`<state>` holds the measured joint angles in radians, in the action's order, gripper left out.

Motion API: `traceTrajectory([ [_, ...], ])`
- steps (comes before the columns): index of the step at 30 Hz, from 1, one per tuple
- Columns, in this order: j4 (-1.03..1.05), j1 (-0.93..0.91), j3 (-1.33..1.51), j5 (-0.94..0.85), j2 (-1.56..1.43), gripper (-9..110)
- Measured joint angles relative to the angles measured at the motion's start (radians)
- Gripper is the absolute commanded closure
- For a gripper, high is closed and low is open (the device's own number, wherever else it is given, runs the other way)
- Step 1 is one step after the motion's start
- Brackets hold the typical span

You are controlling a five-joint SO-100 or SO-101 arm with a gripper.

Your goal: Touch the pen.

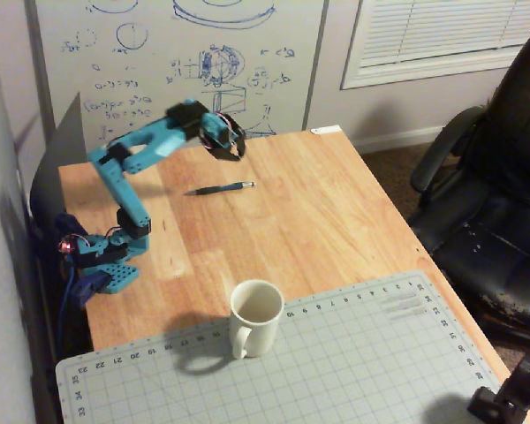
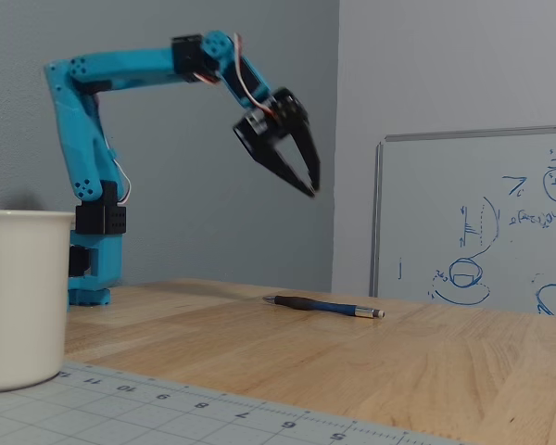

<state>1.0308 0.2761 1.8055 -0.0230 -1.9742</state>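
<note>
1. My claw (image 2: 308, 182) hangs high above the wooden table (image 1: 318, 221), holding nothing. In the low fixed view the two dark fingers meet at their tips with only a narrow gap higher up, so I call them pressed together or nearly so.

2. The pen (image 2: 322, 306) lies flat on the bare wood, well apart from the white mug (image 1: 255, 317) and the cutting mat (image 1: 336, 362). Nothing touches it.

3. In the low fixed view the pen sits almost straight below my fingertips. In the high fixed view its long axis runs left to right, tilted slightly, with the pen (image 1: 220, 188) in front of my claw (image 1: 232, 150), toward the mug's side of the table.

4. I judge that touching it calls for a plain drop, reaching out slightly from my base (image 1: 102, 265), aimed at mid-barrel.
</note>
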Motion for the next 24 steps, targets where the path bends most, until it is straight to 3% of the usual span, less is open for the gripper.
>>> traceTrajectory([
  [11,0.066,0.000,0.000,0.000,-0.054,101],
  [24,0.012,-0.156,0.000,0.000,0.364,101],
])
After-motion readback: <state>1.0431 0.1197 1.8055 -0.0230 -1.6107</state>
